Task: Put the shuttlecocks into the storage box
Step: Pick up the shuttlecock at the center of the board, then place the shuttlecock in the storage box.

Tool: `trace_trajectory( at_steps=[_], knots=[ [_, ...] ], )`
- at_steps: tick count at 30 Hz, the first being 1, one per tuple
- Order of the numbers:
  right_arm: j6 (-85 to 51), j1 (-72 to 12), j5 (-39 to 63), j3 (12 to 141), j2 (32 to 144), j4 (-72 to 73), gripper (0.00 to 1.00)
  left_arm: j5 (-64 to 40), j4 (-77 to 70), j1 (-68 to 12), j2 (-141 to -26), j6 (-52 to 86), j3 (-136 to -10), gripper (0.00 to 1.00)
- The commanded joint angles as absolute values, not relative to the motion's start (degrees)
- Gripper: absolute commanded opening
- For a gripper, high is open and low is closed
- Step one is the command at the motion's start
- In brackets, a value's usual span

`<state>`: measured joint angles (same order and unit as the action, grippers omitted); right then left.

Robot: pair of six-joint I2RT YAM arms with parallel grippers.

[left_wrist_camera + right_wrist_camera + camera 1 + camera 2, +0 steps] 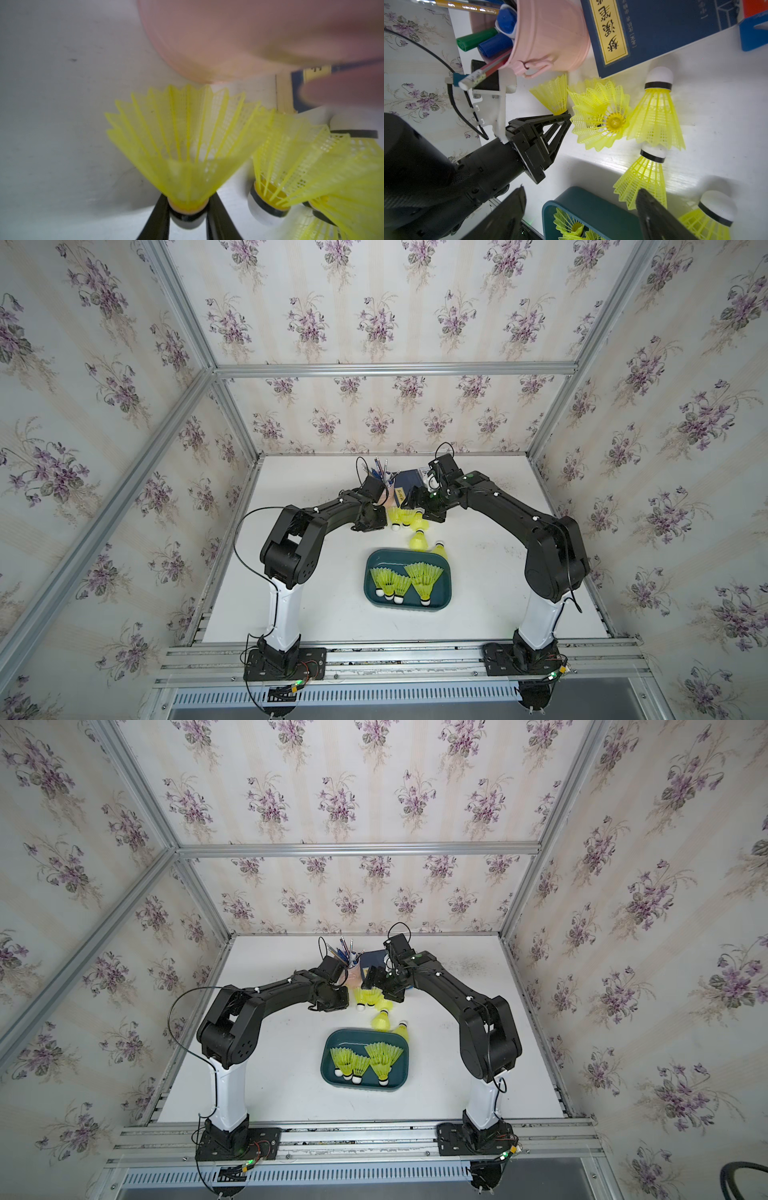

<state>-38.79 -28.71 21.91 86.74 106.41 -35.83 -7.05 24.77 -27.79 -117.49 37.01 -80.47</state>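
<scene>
Left gripper (188, 200) jaws clamped on cork end of one shuttlecock (182, 149), probably because the skirt would crush; right gripper (579, 190) jaws wide, empty, over loose shuttlecocks (654, 116) lying between pink pen cup (550, 37) and storage box (445, 585), which sits part-filled toward table's (498, 614) front edge

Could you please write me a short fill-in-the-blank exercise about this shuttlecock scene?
1. The left claw is ____ on the capped end of a shuttlecock.
2. The right claw stands ____, holding nothing.
3. The pens stand in a ____ cup.
4. The book beside that cup has a dark ____ cover.
Missing words: shut; open; pink; blue.
</scene>
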Motion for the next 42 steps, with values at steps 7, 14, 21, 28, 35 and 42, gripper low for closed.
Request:
trace_trajectory(
  at_steps=[7,14,21,28,35,42],
  knots=[
    [-37.4,-28.8,22.3,85.1,104.4,-34.9,0.84,-5.9,24.5,-28.4,-111.3,36.3,-76.2,0.25],
    [-34.9,-29.9,27.1,84.4,102.8,-35.2,0.82,-8.7,24.4,-29.3,-105.7,35.5,-71.6,0.24],
    [-33.8,-32.1,26.6,81.8,98.5,-37.1,0.81,-10.1,26.0,-30.2,-97.6,36.1,-66.6,0.25],
    [-34.8,-35.1,24.7,76.7,92.8,-38.2,0.8,-11.2,31.0,-32.2,-89.9,37.4,-65.6,0.25],
    [-35.8,-35.9,22.0,71.2,84.7,-42.5,0.79,-13.0,34.5,-37.6,-82.9,40.3,-64.9,0.26],
    [-37.4,-36.6,21.7,62.9,74.9,-47.5,0.76,-14.4,33.4,-45.8,-81.5,45.3,-63.8,0.27]
  ],
)
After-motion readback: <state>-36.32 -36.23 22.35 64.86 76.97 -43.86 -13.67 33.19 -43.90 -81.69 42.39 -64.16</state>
